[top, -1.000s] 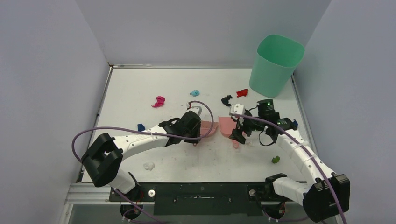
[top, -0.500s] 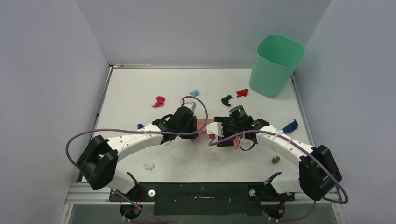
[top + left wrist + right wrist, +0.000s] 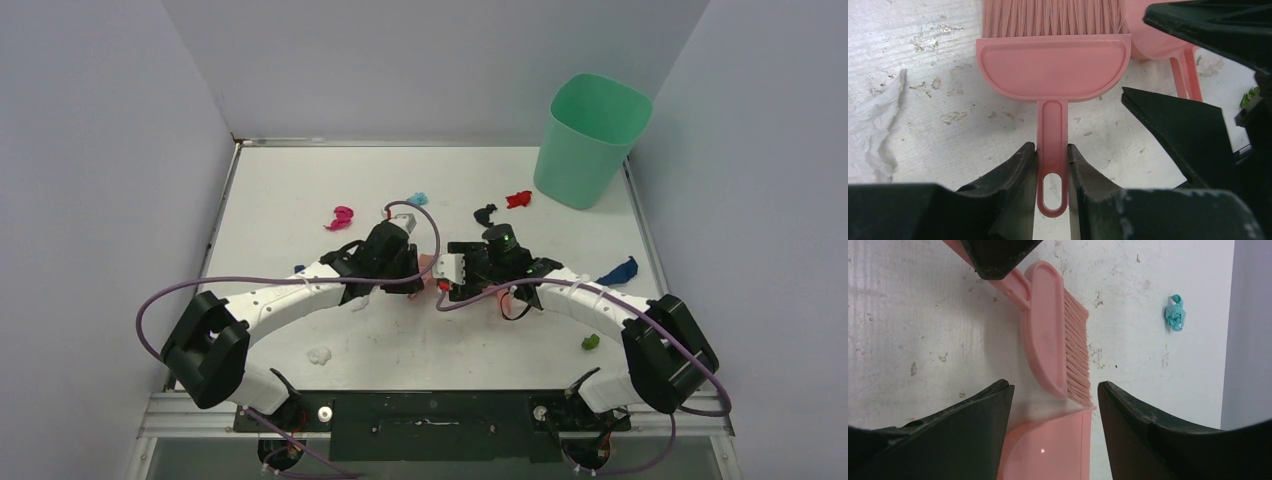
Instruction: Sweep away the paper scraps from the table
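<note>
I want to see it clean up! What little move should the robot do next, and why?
Probably close the right end effector on the brush, pinched by its handle in the left end effector, to hand it over: the light blue scrap lies unswept beyond the bristles, and the dustpan sits beside the brush.

- pink brush (image 3: pixel 1053 67): smooth moulded plastic, faint sheen, fine pink bristles
- pink dustpan (image 3: pixel 1048 450): same smooth plastic
- table (image 3: pixel 923 45): matt white, scuffed, flecked
- teal paper scrap (image 3: pixel 1175 312): crumpled matt paper
- green bin (image 3: pixel 590 135): smooth plastic
</note>
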{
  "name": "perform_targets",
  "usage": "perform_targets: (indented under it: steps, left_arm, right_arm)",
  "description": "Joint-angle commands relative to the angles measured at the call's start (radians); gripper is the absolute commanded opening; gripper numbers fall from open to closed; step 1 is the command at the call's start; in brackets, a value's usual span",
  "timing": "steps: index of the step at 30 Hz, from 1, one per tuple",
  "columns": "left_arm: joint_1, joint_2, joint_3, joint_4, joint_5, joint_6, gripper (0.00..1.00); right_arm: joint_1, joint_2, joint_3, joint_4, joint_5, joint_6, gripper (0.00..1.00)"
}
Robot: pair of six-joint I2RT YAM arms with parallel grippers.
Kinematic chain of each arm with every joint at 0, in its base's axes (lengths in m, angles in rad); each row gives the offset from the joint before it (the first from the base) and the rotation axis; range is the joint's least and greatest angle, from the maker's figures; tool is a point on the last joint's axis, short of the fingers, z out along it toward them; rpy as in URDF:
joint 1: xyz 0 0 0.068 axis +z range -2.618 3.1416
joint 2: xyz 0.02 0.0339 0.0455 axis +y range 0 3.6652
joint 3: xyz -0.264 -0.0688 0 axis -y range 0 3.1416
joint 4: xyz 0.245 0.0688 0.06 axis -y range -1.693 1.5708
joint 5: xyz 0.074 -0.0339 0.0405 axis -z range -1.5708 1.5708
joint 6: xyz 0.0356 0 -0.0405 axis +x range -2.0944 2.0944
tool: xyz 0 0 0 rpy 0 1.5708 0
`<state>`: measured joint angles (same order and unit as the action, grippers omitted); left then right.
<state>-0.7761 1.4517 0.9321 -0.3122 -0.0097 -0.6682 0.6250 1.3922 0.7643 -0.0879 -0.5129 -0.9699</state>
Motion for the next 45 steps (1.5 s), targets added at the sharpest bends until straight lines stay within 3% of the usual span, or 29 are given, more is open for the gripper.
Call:
perform_targets:
  steps: [1, 3, 6, 8, 13, 14, 15, 18, 20, 24, 33, 38, 45]
  left_arm:
    - [0.012, -0.038, 0.064, 0.011, 0.036, 0.011, 0.00]
    - [0.018, -0.045, 0.066, 0.010, 0.044, 0.010, 0.00]
    - [0.027, -0.054, 0.069, 0.007, 0.052, 0.010, 0.00]
    - [0.032, -0.061, 0.072, 0.003, 0.056, 0.013, 0.00]
    - [0.057, -0.107, 0.097, -0.037, 0.046, 0.063, 0.00]
    - [0.067, -0.127, 0.102, -0.048, 0.036, 0.083, 0.08]
    - [0.077, -0.155, 0.103, -0.050, 0.031, 0.102, 0.24]
    - [0.100, -0.260, 0.097, -0.038, 0.033, 0.167, 0.50]
    - [0.102, -0.317, 0.097, -0.029, 0.069, 0.222, 0.60]
    - [0.101, -0.405, 0.101, -0.046, 0.209, 0.339, 0.69]
    - [0.098, -0.556, 0.071, -0.180, 0.465, 0.500, 0.69]
    - [0.087, -0.528, 0.059, -0.219, 0.616, 0.508, 0.63]
    - [-0.005, -0.416, 0.129, -0.321, 0.527, 0.577, 0.51]
  right_arm:
    - [0.020, 0.034, -0.021, 0.161, -0.045, 0.027, 0.62]
    - [0.033, 0.051, -0.018, 0.166, -0.053, 0.029, 0.57]
    - [0.061, 0.075, 0.000, 0.158, -0.039, 0.037, 0.35]
    - [0.069, 0.087, 0.015, 0.146, -0.039, 0.048, 0.26]
    - [0.069, 0.026, 0.026, 0.104, -0.055, 0.088, 0.15]
    - [0.069, 0.015, 0.042, 0.060, -0.069, 0.097, 0.14]
    - [0.067, 0.005, 0.069, 0.017, -0.086, 0.107, 0.13]
    - [0.065, -0.015, 0.127, -0.092, -0.143, 0.166, 0.09]
    - [0.061, -0.025, 0.159, -0.159, -0.190, 0.219, 0.07]
    - [0.055, 0.010, 0.264, -0.354, -0.315, 0.243, 0.06]
    - [0.005, 0.129, 0.468, -0.845, -0.651, 0.121, 0.07]
    - [0.007, 0.161, 0.504, -0.917, -0.678, 0.092, 0.07]
    - [0.017, 0.226, 0.560, -1.006, -0.684, 0.072, 0.06]
